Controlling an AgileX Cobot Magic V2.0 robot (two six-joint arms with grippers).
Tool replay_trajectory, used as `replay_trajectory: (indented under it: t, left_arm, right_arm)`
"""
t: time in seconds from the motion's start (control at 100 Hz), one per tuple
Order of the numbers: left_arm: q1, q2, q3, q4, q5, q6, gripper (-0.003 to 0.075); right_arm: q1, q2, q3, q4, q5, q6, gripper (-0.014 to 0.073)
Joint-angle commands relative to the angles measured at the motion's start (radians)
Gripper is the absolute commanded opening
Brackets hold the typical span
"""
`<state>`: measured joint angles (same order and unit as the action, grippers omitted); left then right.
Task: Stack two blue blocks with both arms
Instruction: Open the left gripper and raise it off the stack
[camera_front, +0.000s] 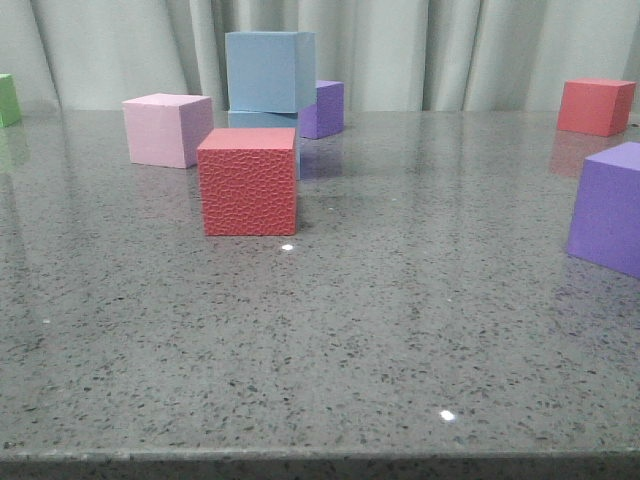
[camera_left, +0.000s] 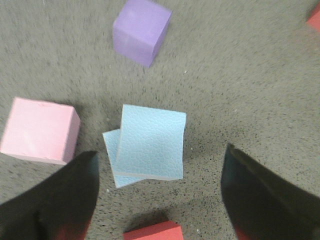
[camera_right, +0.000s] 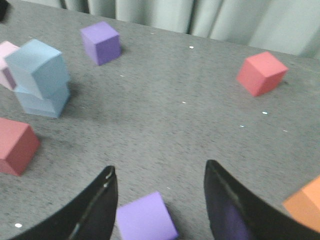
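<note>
Both pincers stand apart and hold nothing — the left pincer (camera_left: 160, 192) hangs above the blue blocks, the right pincer (camera_right: 160, 200) above a purple cube (camera_right: 146, 218). One blue block (camera_front: 269, 70) sits on the other blue block (camera_front: 262, 119), twisted askew, on the grey worktop (camera_front: 400, 330). A red textured cube (camera_front: 248, 181) stands just before the stack, a pink cube (camera_front: 167, 129) beside it.

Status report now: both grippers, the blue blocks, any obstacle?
Left gripper open, empty, above stack. Right gripper open, empty. Upper blue block sits twisted on lower blue block. Red textured cube close in front.
</note>
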<state>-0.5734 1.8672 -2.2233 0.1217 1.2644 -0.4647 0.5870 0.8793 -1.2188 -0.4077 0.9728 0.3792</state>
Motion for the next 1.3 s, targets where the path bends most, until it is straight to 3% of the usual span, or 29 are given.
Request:
replay_trajectory:
  t: [0.0,0.15,0.39,0.6,0.76,0.9,1.29]
  left_arm:
    - [-0.008,-0.096,-0.031,0.015,-0.007,0.048,0.0428]
    - [-0.008,-0.172,0.003,0.079,-0.007,0.087,0.0365]
    - [-0.008,-0.307,0.142,0.117,-0.04,0.125,0.0227]
    - [-0.019,-0.484,0.383,0.116,-0.232,0.125,0.0074]
    - [-0.019,-0.638,0.611,0.118,-0.339,0.125,-0.0018]
    - [-0.019,-0.781,0.814,0.116,-0.432,0.125,-0.0018]
    - [-0.019,-1.167,1.319,0.116,-0.637,0.123,-0.0018]
  right_arm:
    - [-0.001,-0.011,-0.022,-0.07,0.003,0.002,0.04]
    - [-0.001,-0.019,0.012,-0.074,0.03,0.015,0.04]
    - [-0.001,-0.139,0.133,-0.087,-0.095,0.075,0.0377]
    - [-0.001,-0.287,0.245,-0.157,-0.182,0.079,0.0232]
    - [-0.001,-0.39,0.294,-0.16,-0.191,0.091,0.0051]
    - [-0.001,-0.461,0.338,-0.16,-0.221,0.107,-0.012]
    - [-0.001,-0.648,0.504,-0.127,-0.448,0.108,-0.0112]
